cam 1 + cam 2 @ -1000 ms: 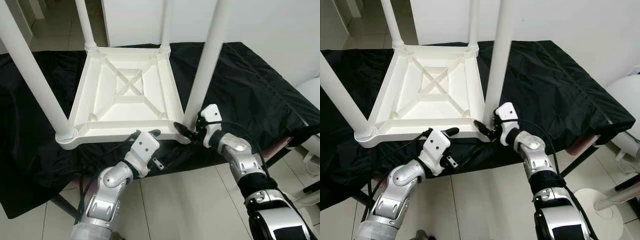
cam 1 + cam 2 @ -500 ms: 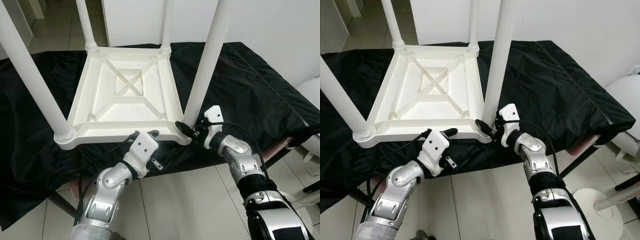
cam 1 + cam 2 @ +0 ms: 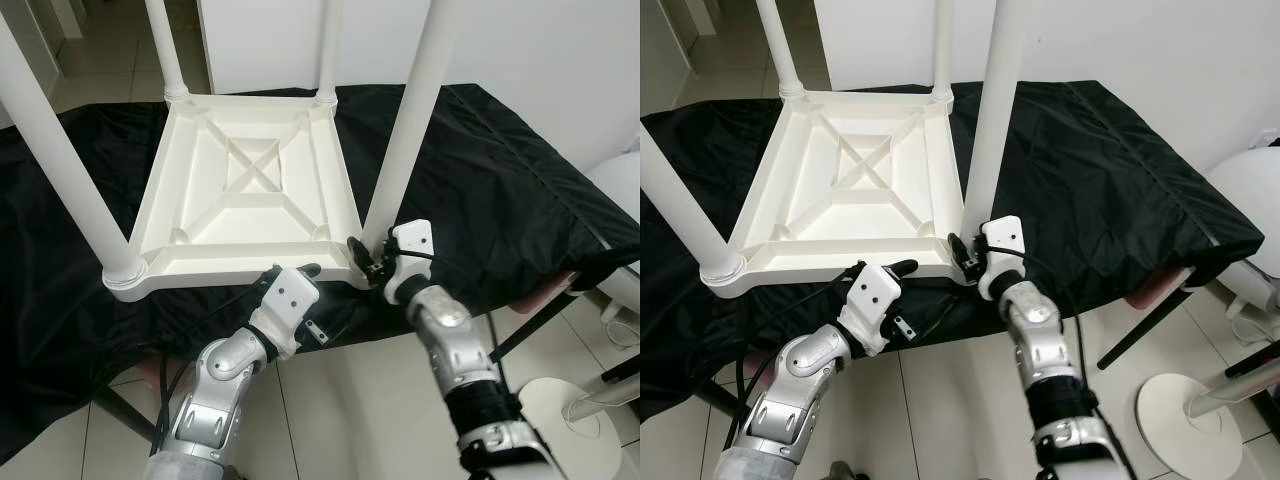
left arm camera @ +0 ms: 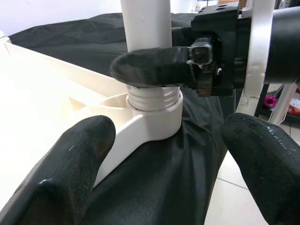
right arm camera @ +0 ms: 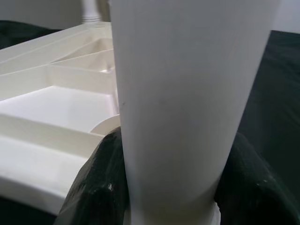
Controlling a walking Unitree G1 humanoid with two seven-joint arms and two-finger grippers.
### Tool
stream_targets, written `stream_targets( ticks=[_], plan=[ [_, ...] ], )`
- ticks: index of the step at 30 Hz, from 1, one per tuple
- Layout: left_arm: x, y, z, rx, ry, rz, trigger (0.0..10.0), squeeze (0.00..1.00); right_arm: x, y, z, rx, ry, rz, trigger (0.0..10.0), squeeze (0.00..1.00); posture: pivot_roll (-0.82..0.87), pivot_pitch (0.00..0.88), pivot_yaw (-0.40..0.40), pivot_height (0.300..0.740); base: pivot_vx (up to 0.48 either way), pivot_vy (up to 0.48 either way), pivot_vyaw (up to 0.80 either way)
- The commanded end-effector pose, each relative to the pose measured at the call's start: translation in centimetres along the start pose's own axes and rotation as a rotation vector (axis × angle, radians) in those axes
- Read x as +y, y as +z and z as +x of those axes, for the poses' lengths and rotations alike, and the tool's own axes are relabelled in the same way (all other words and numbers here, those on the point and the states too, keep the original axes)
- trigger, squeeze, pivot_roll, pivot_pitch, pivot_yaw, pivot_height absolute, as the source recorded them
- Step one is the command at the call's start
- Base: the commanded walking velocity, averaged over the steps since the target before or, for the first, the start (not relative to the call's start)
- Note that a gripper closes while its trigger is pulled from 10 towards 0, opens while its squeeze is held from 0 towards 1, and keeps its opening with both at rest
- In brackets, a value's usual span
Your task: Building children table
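White plastic children's table (image 3: 245, 190) laid upside down at the near edge of the black-draped bench (image 3: 500, 190), its near-right round white leg (image 3: 405, 125) gripped at the base by the right hand (image 3: 368, 262), left hand (image 4: 164, 154) held wide apart just beside that threaded corner socket (image 4: 153, 101).

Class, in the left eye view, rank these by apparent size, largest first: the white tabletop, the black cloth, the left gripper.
1. Black cloth
2. White tabletop, upside down on the cloth
3. Left gripper
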State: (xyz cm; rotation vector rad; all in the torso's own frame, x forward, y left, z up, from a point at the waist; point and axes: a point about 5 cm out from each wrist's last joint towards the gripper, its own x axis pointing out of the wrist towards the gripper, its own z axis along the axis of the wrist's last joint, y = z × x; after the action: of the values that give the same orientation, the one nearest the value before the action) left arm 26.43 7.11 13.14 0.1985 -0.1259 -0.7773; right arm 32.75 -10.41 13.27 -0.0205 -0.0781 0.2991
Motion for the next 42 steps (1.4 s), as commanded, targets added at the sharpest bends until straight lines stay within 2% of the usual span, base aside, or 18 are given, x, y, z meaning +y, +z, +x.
stream_targets(
  ticks=[1, 4, 6, 8, 13, 14, 22, 24, 27, 28, 29, 31, 32, 33, 36, 42],
  plan=[
    [0.2, -0.2, -0.2, 0.007, 0.105, -0.003, 10.0, 0.0, 0.2, -1.9, -0.6, 0.1, -0.068, -0.011, 10.0, 0.0, -0.07, 0.073, -0.026, 0.74, 0.0, 0.0, 0.0],
    [0.2, -0.2, -0.1, 0.007, 0.101, -0.002, 10.0, 0.0, 0.9, -1.9, -0.6, 0.107, -0.153, 0.011, 10.0, 0.0, -0.07, 0.073, -0.027, 0.74, 0.0, 0.0, 0.0],
    [0.4, -0.1, 0.0, 0.004, 0.101, 0.0, 10.0, 0.0, 2.3, -1.5, -0.4, 0.108, -0.196, 0.075, 10.0, 0.0, -0.07, 0.074, -0.028, 0.74, 0.0, 0.0, 0.0],
    [0.4, 0.0, 0.0, 0.003, 0.103, 0.0, 10.0, 0.0, 3.1, -1.1, -0.3, 0.103, -0.194, 0.088, 10.0, 0.0, -0.06, 0.074, -0.028, 0.74, 0.0, 0.0, 0.0],
    [0.4, 0.0, 0.0, 0.004, 0.103, 0.0, 10.0, 0.0, 3.3, -0.3, -0.4, 0.061, -0.152, 0.09, 10.0, 0.0, -0.06, 0.078, -0.029, 0.74, 0.0, 0.0, 0.0],
    [0.4, 0.0, 0.0, 0.005, 0.104, 0.0, 10.0, 0.0, 3.2, -0.2, -0.5, 0.05, -0.138, 0.105, 10.0, 1.0, -0.06, 0.079, -0.028, 0.74, 0.0, 0.0, 0.0],
    [0.6, 0.0, 0.0, 0.004, 0.113, 0.001, 10.0, 0.0, 2.6, 0.6, -0.7, -0.005, -0.07, 0.122, 10.0, 1.0, -0.06, 0.081, -0.03, 0.74, 0.0, 0.0, 0.0],
    [0.6, 0.0, 0.0, 0.005, 0.115, 0.002, 10.0, 0.0, 1.7, 0.5, -1.1, -0.005, 0.017, 0.11, 10.0, 1.0, -0.06, 0.08, -0.031, 0.74, 0.0, 0.0, 0.0],
    [0.6, 0.0, 0.0, 0.005, 0.116, 0.002, 10.0, 0.0, 1.4, 0.5, -1.2, -0.005, 0.051, 0.107, 10.0, 1.0, -0.06, 0.08, -0.031, 0.74, 0.0, 0.0, 0.0],
    [0.7, 0.0, 0.0, 0.004, 0.117, 0.002, 10.0, 0.0, 0.6, 0.4, -1.5, -0.002, 0.118, 0.079, 10.0, 0.0, -0.06, 0.079, -0.029, 0.74, 0.0, 0.0, 0.0],
    [0.7, 0.1, 0.0, 0.003, 0.118, 0.003, 10.0, 0.0, -0.1, 0.2, -1.7, 0.01, 0.183, 0.033, 10.0, 0.0, -0.06, 0.077, -0.027, 0.74, 0.0, 0.0, 0.0],
    [0.7, 0.1, 0.0, 0.003, 0.118, 0.003, 10.0, 0.0, -0.1, 0.2, -1.7, 0.01, 0.183, 0.033, 10.0, 0.0, -0.06, 0.077, -0.027, 0.74, 0.0, 0.0, 0.0],
    [0.8, 0.1, 0.0, 0.002, 0.118, 0.005, 10.0, 0.0, -0.9, 0.0, -1.8, 0.015, 0.224, -0.015, 10.0, 0.0, -0.06, 0.074, -0.026, 0.74, 0.0, 0.0, 0.0],
    [0.8, 0.1, 0.0, 0.002, 0.118, 0.005, 10.0, 0.0, -0.9, 0.0, -1.8, 0.015, 0.224, -0.015, 10.0, 0.0, -0.06, 0.074, -0.026, 0.74, 0.0, 0.0, 0.0],
    [1.1, 0.2, 0.1, -0.001, 0.118, 0.012, 10.0, 0.0, -2.9, 0.1, -1.1, 0.024, 0.325, -0.113, 10.0, 0.0, -0.06, 0.068, -0.022, 0.74, 0.0, 0.0, 0.0],
    [1.2, 0.3, 0.3, -0.004, 0.116, 0.016, 10.0, 0.0, -3.2, 0.5, 0.2, 0.033, 0.416, -0.143, 10.0, 0.0, -0.06, 0.063, -0.02, 0.74, 0.0, 0.0, 0.0]
  ],
)
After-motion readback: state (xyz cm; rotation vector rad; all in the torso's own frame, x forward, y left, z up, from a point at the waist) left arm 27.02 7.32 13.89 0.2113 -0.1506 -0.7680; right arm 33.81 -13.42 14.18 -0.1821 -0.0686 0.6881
